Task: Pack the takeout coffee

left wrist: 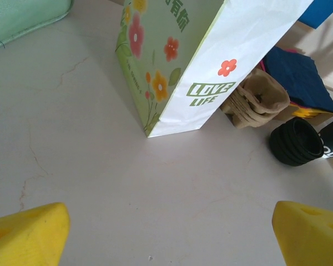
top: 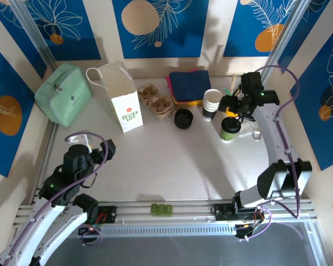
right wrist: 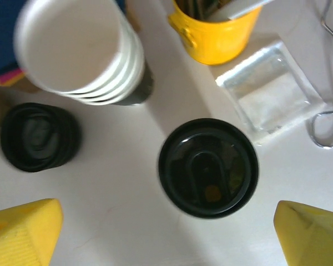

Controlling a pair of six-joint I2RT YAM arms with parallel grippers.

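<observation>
left gripper (left wrist: 172, 235): near left, jaws wide open and empty, over the bare table (left wrist: 100, 166). white paper bag (top: 124, 98): upright, far, left of centre. cardboard cup carrier (top: 156, 101) just right of it, then black lids (top: 183, 118). stack of white ribbed takeout cups (top: 212, 103): far right, upright; lidded cup (top: 229, 130) just beside it, nearer. right gripper (right wrist: 166, 233): jaws open, above the lidded cup, not touching it.
</observation>
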